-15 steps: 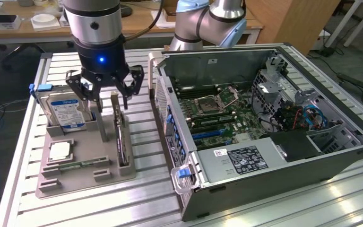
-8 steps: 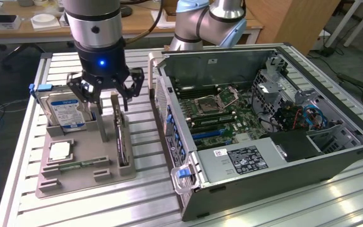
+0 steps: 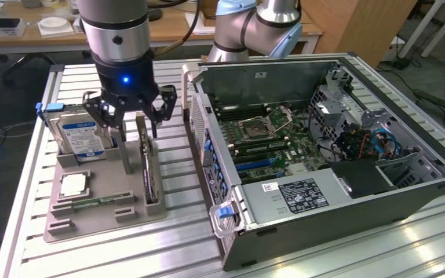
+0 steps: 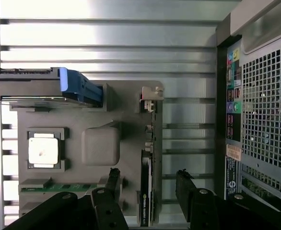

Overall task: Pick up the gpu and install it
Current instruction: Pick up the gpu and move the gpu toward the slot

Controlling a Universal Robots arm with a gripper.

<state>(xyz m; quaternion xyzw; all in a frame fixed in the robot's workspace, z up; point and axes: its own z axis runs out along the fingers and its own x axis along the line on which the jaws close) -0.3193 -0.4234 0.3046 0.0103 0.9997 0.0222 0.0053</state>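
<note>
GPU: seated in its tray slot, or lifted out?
Seated: the gpu stands on edge in the grey tray, with the open gripper straddling it, not touching.

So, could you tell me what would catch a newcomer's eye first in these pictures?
The computer case, lying open on the exterior view's right with its circuit board bared, draws the eye first. Next comes the robot's open tool on the exterior view's left, hanging above the graphics card standing on edge in a grey holder, beside a hard drive with a blue-white label.
</note>
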